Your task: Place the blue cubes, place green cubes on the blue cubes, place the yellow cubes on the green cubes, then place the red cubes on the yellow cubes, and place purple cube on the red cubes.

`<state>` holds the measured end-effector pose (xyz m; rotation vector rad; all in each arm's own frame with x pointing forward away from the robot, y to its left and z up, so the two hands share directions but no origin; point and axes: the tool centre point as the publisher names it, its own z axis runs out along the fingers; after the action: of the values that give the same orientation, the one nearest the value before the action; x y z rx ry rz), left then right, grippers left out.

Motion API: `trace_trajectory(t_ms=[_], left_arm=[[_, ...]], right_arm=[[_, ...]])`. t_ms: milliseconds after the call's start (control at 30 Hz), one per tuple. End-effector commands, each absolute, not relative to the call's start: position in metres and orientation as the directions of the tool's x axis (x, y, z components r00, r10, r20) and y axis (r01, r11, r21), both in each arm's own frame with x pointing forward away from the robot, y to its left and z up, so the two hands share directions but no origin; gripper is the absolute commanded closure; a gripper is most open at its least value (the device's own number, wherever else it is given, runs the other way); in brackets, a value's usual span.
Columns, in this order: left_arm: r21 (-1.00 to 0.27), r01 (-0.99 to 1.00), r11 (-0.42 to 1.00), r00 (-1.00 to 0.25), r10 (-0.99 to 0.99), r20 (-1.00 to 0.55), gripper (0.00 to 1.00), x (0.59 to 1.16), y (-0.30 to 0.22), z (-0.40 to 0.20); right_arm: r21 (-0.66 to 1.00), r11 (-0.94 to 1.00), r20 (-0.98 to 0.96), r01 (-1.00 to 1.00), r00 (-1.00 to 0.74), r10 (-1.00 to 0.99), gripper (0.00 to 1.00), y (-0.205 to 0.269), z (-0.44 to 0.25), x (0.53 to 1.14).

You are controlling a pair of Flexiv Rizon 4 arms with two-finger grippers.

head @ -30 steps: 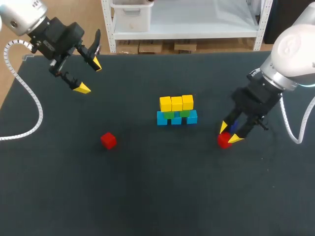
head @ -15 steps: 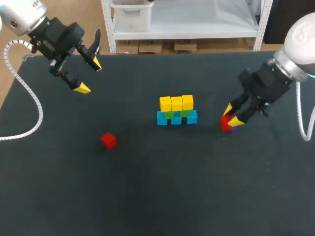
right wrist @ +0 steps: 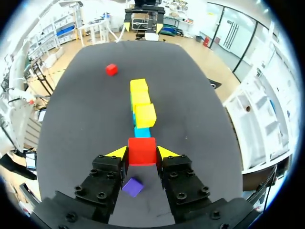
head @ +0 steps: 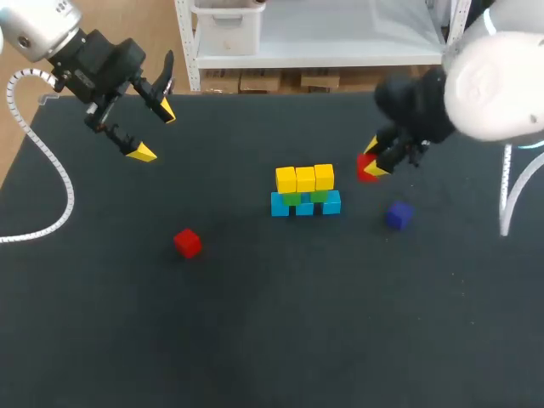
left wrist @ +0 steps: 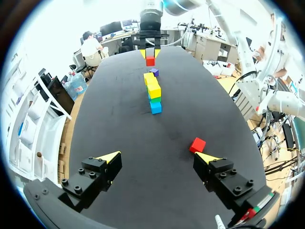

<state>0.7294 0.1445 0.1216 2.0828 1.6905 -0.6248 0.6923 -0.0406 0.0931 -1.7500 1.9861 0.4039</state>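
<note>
A stack stands mid-table: blue cubes (head: 305,205) at the bottom, green cubes (head: 293,199) on them, three yellow cubes (head: 305,178) on top. My right gripper (head: 371,164) hangs just right of the stack, shut on a red cube (right wrist: 141,150) that it holds above the table. A purple cube (head: 397,215) lies on the table right of the stack, under the right gripper (right wrist: 141,153) in the right wrist view. A second red cube (head: 187,242) lies to the front left. My left gripper (head: 154,130) is open and empty at the far left, high above the table.
The dark table (head: 272,331) has free room across its whole front half. The back edge runs just behind both grippers.
My right gripper has lifted the red cube and carried it up and left toward the stack. That uncovered the purple cube on the table. The left arm has not moved.
</note>
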Motion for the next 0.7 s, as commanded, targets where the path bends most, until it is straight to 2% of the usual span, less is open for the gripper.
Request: trace_trajectory(t_ms=[33,400,700], left_arm=[[0.015,0.979,-0.204,0.177,0.808,-0.561,0.00,0.731,0.145,0.122],[0.015,0.979,-0.204,0.177,0.808,-0.561,0.00,0.731,0.145,0.122],[0.015,0.979,-0.204,0.177,0.808,-0.561,0.00,0.731,0.145,0.122]], right_arm=[[-0.111,0.155,-0.517,-0.982,-0.076,-0.853,1.00,-0.029,0.099,0.695],[-0.104,0.081,-0.561,-0.991,-0.009,-0.828,1.00,0.002,0.109,0.708],[-0.079,0.078,-0.571,-0.994,-0.019,-0.821,1.00,0.018,0.108,0.710]])
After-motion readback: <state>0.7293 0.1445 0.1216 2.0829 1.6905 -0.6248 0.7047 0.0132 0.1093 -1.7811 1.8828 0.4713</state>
